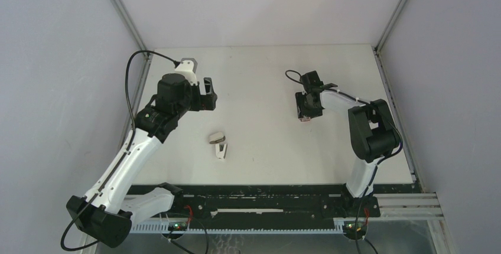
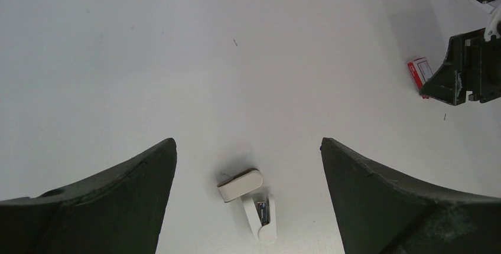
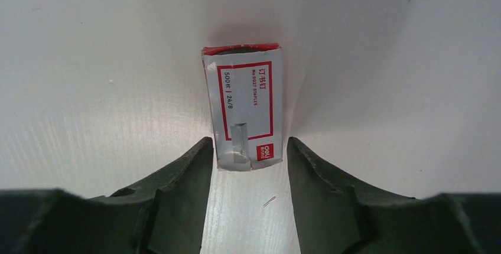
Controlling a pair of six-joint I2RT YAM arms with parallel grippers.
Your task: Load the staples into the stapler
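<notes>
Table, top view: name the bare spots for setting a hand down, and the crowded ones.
Bare: the far strip behind the left gripper and right gripper; the middle, between stapler and red-and-white box; the near strip from stapler to right arm. Crowded: around the box, which the right gripper straddles, and the left side under the left arm.

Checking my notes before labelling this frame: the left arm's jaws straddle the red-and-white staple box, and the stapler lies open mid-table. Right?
Wrong arm: the right gripper has its jaws either side of the red-and-white staple box, as the right wrist view shows. The stapler does lie open mid-table.
</notes>
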